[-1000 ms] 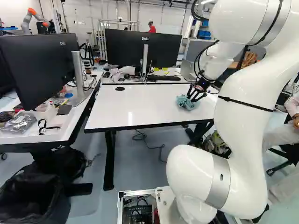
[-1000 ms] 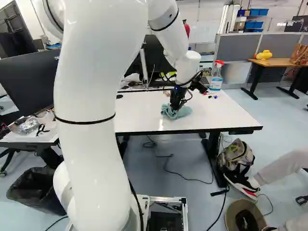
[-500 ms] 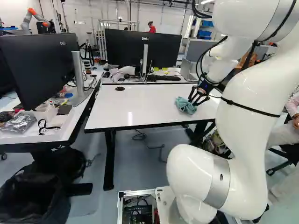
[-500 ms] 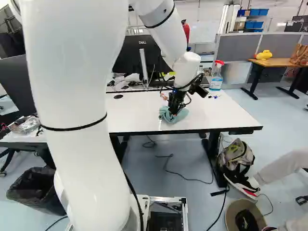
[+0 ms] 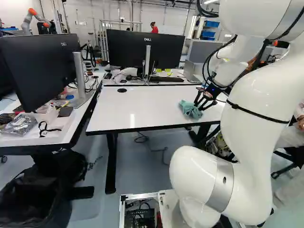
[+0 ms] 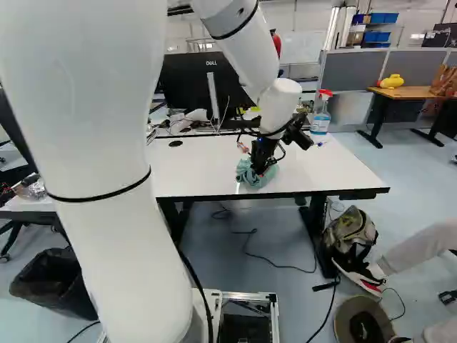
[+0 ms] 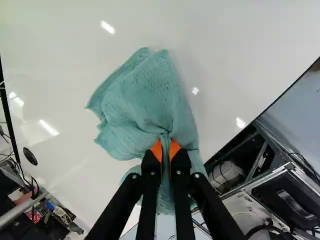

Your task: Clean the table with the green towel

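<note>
Two fingers [image 7: 156, 150] of the hand [image 7: 165, 145] grip the bunched green towel [image 7: 142, 100] on the white surface [image 5: 147, 104], close to its near edge, where friction could drag cloth loose from the narrow pinch mid-wipe

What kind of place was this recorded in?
Probably a shared robotics lab or workshop office: another robot stands in the back, desks carry monitors among cables and small parts, and grey partitions divide the room.
</note>
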`<state>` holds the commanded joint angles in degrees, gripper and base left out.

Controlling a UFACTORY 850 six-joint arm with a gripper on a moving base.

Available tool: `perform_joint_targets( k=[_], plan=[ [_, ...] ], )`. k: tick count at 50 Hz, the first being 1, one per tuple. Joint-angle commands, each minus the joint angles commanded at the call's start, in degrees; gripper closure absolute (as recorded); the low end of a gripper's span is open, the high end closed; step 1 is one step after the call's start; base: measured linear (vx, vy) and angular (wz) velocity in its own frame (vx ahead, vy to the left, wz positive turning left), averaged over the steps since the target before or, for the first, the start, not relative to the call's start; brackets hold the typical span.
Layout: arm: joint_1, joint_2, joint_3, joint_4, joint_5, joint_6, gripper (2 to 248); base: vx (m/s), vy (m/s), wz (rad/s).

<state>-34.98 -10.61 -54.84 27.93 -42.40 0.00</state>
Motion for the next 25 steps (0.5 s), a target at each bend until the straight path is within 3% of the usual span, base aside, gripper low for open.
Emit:
perform_joint_targets(
  k=[25],
  plan=[
    [0.0,5.2,1.0,0.0,0.0,0.0,213,0.000,0.000,0.000]
  ],
)
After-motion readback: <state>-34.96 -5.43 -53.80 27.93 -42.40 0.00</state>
